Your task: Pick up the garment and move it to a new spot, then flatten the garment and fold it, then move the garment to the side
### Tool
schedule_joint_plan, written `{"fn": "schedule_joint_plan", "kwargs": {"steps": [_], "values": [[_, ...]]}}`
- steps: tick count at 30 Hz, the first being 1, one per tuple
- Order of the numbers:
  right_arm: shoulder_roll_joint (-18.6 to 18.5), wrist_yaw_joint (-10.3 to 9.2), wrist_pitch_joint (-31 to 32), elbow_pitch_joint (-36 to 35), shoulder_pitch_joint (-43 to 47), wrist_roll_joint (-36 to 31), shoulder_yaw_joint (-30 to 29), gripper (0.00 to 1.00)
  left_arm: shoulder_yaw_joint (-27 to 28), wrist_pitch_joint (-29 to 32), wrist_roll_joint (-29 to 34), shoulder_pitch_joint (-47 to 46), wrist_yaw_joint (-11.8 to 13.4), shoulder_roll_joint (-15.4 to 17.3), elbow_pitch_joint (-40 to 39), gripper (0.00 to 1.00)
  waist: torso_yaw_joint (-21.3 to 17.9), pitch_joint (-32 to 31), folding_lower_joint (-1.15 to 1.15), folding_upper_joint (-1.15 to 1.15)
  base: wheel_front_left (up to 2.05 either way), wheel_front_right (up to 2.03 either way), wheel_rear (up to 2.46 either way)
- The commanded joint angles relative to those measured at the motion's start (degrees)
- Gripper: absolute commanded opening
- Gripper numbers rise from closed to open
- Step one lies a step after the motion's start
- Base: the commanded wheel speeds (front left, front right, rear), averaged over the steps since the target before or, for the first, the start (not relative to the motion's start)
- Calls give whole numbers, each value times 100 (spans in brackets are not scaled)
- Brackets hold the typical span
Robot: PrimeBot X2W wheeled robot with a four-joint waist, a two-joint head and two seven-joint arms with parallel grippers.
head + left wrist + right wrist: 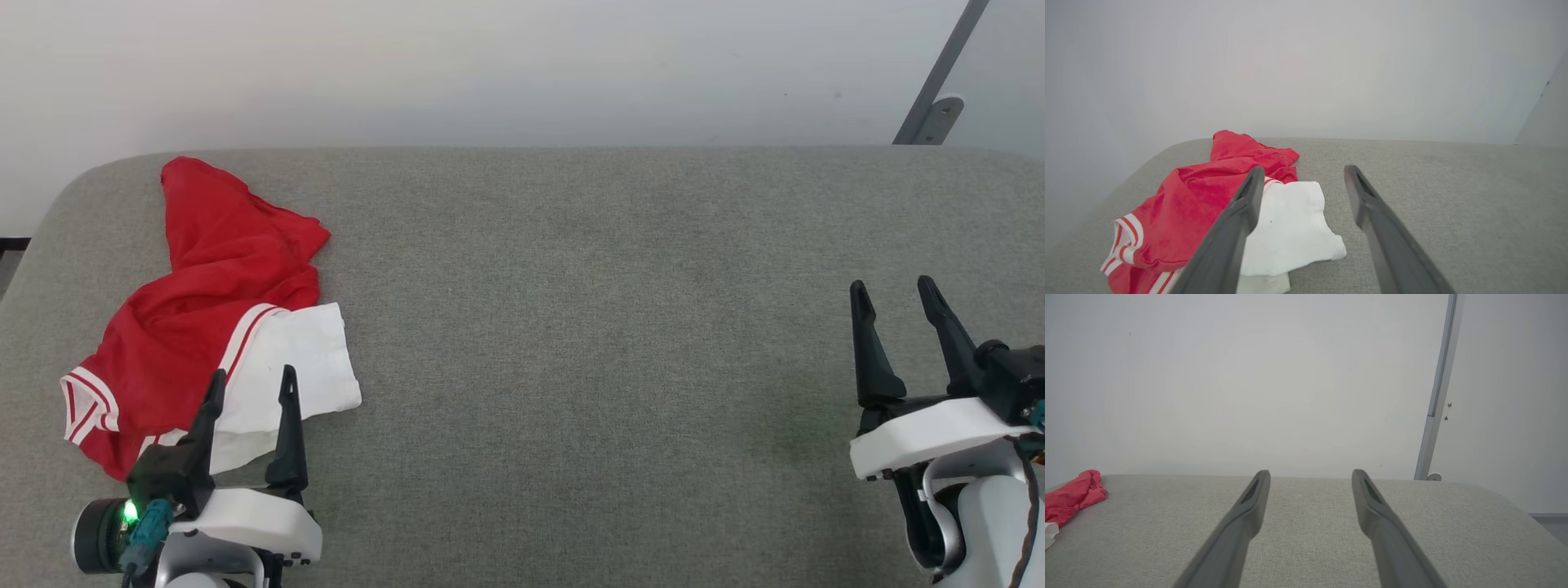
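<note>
The right gripper [1309, 473] reaches out low over a grey fabric surface [1306, 547], its jaws spread wide. The garment [1073, 496] lies bunched at the far left edge, well apart from the gripper. Behind stands a pale wall [1249, 375], with a grey pole [1437, 396] to the right.

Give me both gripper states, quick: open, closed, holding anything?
Left gripper: open, holding nothing, fingers at the near edge of the garment.
Right gripper: open, empty, over the grey surface.

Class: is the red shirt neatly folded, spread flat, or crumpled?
Crumpled. The garment lies bunched and creased on the grey surface, a white sleeve poking out.
</note>
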Motion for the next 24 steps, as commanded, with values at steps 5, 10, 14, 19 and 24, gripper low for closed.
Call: {"fn": "schedule_joint_plan", "kwargs": {"steps": [5,10,14,19,24], "values": [[12,11,-98,-55,63,-190,-31,100,66,-97,316,14,-103,-27,74,100,-10,0,0,0,0,0,0],[39,9,-155,-43,81,-255,-37,100,147,-153,527,43,-190,-76,136,100,-21,-8,0,0,0,0,0],[41,8,-191,-40,84,-274,-40,100,222,-193,667,61,-256,-115,159,100,-20,-14,0,0,0,0,0],[18,8,-244,-55,67,-378,-53,100,323,-242,854,49,-358,-162,195,100,-14,-22,0,0,0,0,0],[15,8,-264,-54,84,-438,-54,100,408,-266,953,51,-450,-202,230,100,3,-34,0,0,0,0,0]]}}
